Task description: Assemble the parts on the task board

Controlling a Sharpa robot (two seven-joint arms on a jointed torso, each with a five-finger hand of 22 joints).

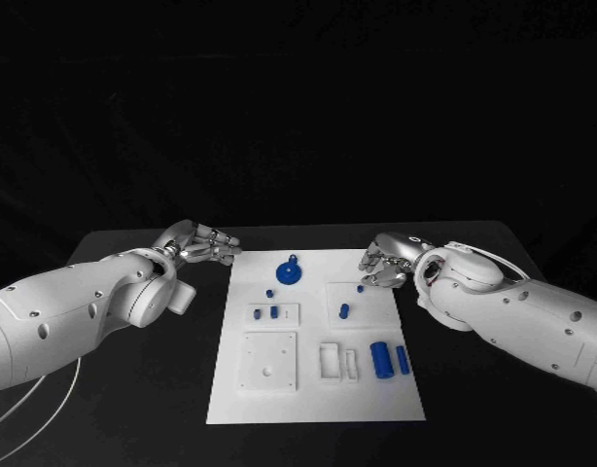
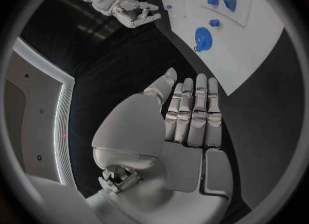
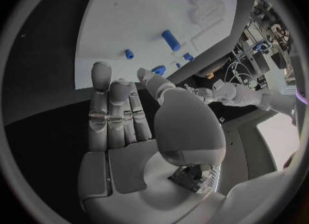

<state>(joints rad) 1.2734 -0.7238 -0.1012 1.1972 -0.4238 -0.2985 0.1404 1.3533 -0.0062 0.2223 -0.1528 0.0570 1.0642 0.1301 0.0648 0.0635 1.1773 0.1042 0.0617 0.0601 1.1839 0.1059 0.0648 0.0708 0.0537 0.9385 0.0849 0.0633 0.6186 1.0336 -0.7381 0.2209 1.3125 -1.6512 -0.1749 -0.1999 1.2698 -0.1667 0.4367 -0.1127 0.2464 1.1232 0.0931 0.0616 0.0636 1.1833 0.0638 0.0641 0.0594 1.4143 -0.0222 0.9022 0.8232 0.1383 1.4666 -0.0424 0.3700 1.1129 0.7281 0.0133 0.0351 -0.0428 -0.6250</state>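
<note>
The white task board lies in the middle of the black table. On it sit a blue round part, small blue pegs in a white block, another peg, and a blue cylinder next to a thinner one. My left hand hovers off the board's far left corner, fingers straight and empty. My right hand hangs over the board's far right edge, holding nothing. The left wrist view shows the round part, and the right wrist view a peg.
A square white plate with small holes and two white slotted blocks rest on the board's near half. Bare black table flanks the board on both sides. A pale cable curves near my left arm.
</note>
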